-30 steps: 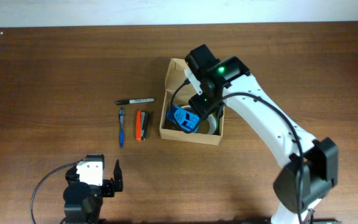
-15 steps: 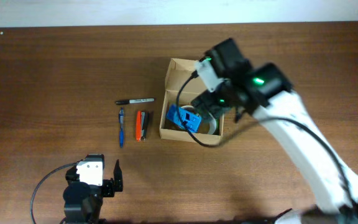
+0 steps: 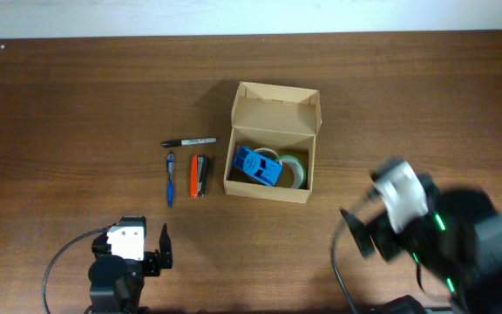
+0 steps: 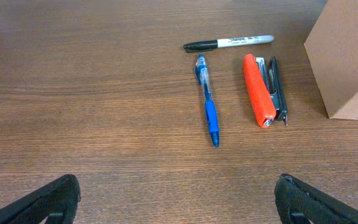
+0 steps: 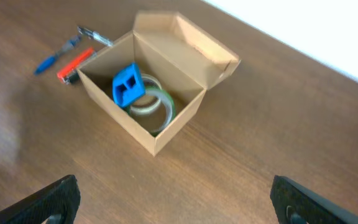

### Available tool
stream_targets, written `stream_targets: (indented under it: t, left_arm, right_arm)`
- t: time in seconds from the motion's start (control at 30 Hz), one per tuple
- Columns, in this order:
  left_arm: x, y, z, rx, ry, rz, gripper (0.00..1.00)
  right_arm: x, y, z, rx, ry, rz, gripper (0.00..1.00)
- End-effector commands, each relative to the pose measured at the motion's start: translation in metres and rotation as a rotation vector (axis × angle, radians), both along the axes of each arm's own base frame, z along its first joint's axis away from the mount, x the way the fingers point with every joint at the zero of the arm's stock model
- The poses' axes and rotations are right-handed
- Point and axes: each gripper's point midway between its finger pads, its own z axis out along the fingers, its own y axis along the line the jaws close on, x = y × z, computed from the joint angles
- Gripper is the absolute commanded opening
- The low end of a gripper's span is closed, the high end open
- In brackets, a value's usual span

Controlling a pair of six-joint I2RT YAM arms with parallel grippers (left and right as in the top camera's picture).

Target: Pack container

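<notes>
The container is a tan cardboard box standing open at mid-table, its flap lid tilted back. Inside lie a blue plastic item and a green tape roll. From the right wrist, the container appears ahead and to the left, holding the blue item and the tape roll. My right gripper is open and empty, blurred in the overhead view, right of and nearer than the box. My left gripper is open and empty near the front edge.
Left of the box lie a black marker, a blue pen and an orange stapler. From above, the marker, pen and stapler sit between the box and bare brown table.
My right arm has pulled out of the box and swung back to the lower right, its jaws opening wider. The blue item stays in the box. The left arm has not moved.
</notes>
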Motion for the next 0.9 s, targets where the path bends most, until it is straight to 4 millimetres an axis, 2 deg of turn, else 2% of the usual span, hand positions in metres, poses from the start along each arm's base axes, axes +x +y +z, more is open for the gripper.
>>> stream_targets:
  t: [0.0,0.13,0.3,0.53,0.87]
  left_arm:
    - [0.0,0.001,-0.002,0.017,0.002,-0.009,1.0]
    - [0.0,0.001,-0.002,0.017,0.002,-0.009,1.0]
    - [0.0,0.001,-0.002,0.017,0.002,-0.009,1.0]
    - [0.0,0.001,-0.002,0.017,0.002,-0.009,0.99]
    - [0.0,0.0,-0.002,0.017,0.002,-0.009,1.0]
  right_arm:
    - [-0.027,-0.009,-0.004,0.074,-0.063,-0.026,0.99]
    - [-0.047,-0.016,-0.009,0.141,-0.111,-0.054,0.99]
    - [-0.063,-0.025,-0.012,0.151,-0.158,-0.065,0.99]
    - [-0.06,-0.036,-0.012,0.121,-0.182,-0.124,0.99]
    - [-0.06,-0.036,-0.012,0.12,-0.182,-0.124,0.99]
